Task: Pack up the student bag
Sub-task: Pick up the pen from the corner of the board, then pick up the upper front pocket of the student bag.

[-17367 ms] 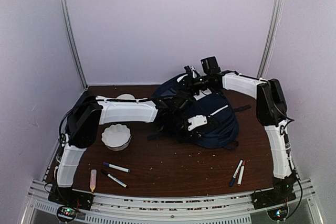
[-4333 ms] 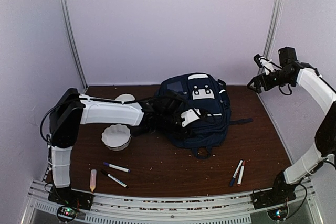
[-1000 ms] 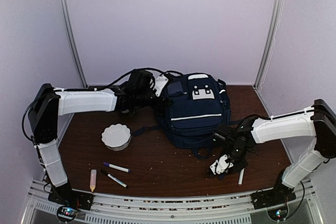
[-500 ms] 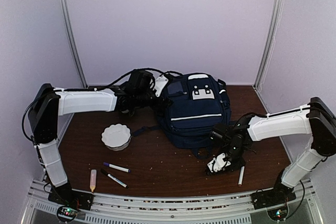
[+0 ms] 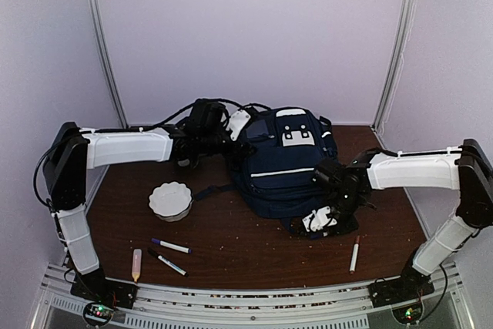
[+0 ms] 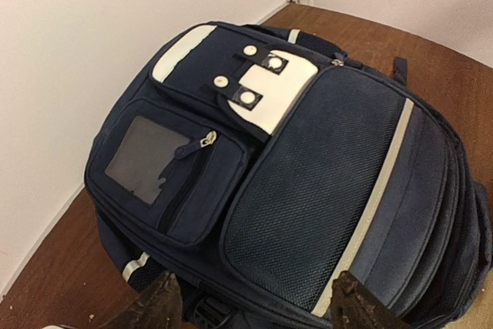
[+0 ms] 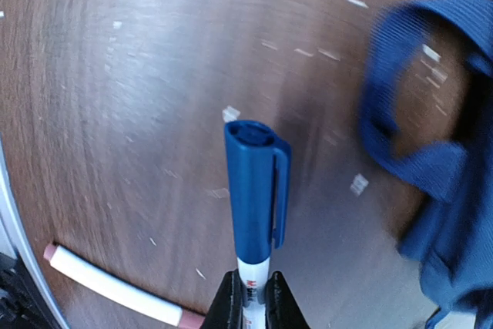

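As it lies rear-centre on the table [image 5: 246,244], student bag [image 5: 286,167] shows navy fabric, thin white stripes, white buckle patches and a mesh front panel. Left gripper [image 6: 260,307]: spread wide, empty, near its top. Right gripper [image 7: 253,302]: clamped on blue-capped marker [image 7: 256,182].

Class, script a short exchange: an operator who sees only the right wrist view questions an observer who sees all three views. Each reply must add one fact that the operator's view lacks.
Operator: My right gripper holds a blue marker, and I see only a blue strap. Where is the bag?
Observer: The bag lies front up in the middle of the table, its near edge beside your gripper.
Operator: What about the left gripper?
Observer: The left gripper is open at the bag's far left corner.
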Motion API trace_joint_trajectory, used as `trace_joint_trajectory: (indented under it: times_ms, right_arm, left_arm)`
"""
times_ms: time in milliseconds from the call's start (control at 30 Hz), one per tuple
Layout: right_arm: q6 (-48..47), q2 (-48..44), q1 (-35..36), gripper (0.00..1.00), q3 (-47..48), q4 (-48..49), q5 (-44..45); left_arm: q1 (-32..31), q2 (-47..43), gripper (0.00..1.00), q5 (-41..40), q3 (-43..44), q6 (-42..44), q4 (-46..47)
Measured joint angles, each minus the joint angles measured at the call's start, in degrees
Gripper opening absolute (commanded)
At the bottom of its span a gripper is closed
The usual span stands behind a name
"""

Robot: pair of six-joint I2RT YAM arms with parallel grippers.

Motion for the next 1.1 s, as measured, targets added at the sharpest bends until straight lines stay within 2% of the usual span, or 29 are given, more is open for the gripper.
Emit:
trace_joint_trajectory:
  times_ms: [200,300,567,833,933,967,1100]
  right_arm:
    - [0.2,-3.1,-9.3,0.00,2.9,-3.7,-4.2]
    - [0.8,-4.7,-15.3,0.00,4.7,-6.1,-7.4]
    - [4.4,-5.9,-28.5,0.00,8.8,-7.3,-13.9]
    - [7.7,-6.3,-33.3,0.00,9.0,-6.2,-16.9]
    - [8.7,-6.3,-33.4,0.00,9.1,-5.9,-17.7]
    - [8.8,-6.3,-33.4,0.00,9.3,-5.9,-17.9]
    - [9.4,-6.2,-33.5,0.00,10.0,-5.4,-18.5]
  left_arm:
    - [-0.5,1.8,0.67,6.4,2.6,6.0,-1.4]
    - [-2.0,4.4,0.66,7.1,5.3,9.2,-3.1]
    - [-9.2,13.0,0.68,2.2,11.8,19.3,-7.5]
    - [-11.6,17.0,0.67,-2.2,12.9,26.4,-9.6]
    - [-11.6,17.9,0.61,-5.5,14.3,28.1,-9.6]
    - [-11.6,18.2,0.56,-6.7,14.7,28.5,-9.5]
    - [-12.1,18.9,0.28,-9.8,15.3,29.6,-9.7]
